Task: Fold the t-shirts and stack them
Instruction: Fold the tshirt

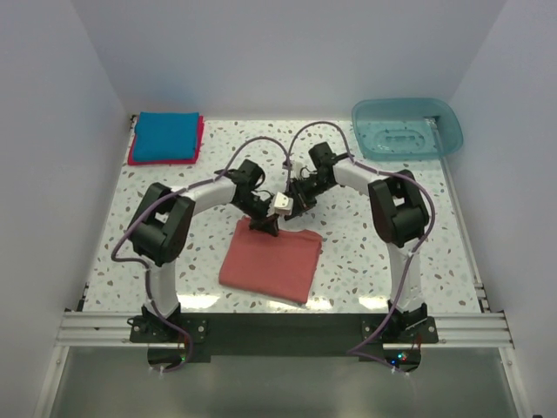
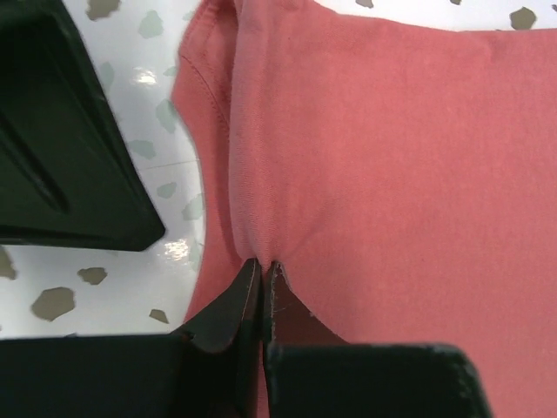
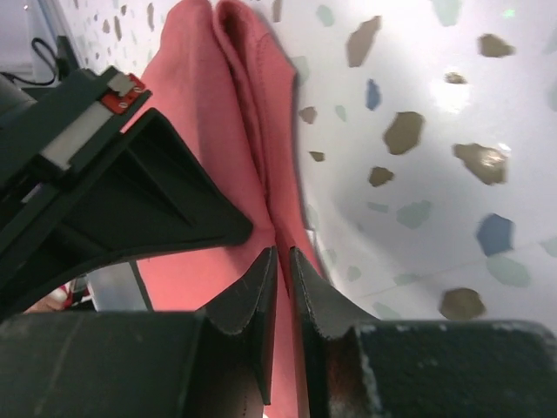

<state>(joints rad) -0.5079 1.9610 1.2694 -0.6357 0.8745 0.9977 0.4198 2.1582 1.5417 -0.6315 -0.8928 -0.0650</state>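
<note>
1. Left tool (image 2: 263, 266) is seen clenched on a raised pinch of the salmon-red folded cotton t-shirt (image 1: 270, 261), its jaws pressed together with cloth caught between the tips.
2. Right tool (image 3: 283, 257) is drawn almost closed just beside it. A ridge of the same cloth runs into the thin slit, so it is judged to be gripping as well.
3. Both tools are set close together at the shirt's far edge, near its middle. The cloth is spread from them toward the arm bases and lies flat on the white speckled table (image 1: 365, 252).
4. The shirt's long axis is judged to run roughly left to right, slightly skewed, so the far edge on both sides of the grips is left unsupported.
5. A bright blue folded t-shirt (image 1: 165, 135) is stacked on a crimson-pink folded t-shirt (image 1: 165, 162) at the far left corner. The left arm is the nearer one to that stack.
6. Bare table is seen between the salmon-red shirt and the stack.
7. The translucent teal plastic tub (image 1: 444, 139) is well apart at the far right.
8. With the grips so close together, sagging or unfolding is judged likely if the shirt is lifted.
</note>
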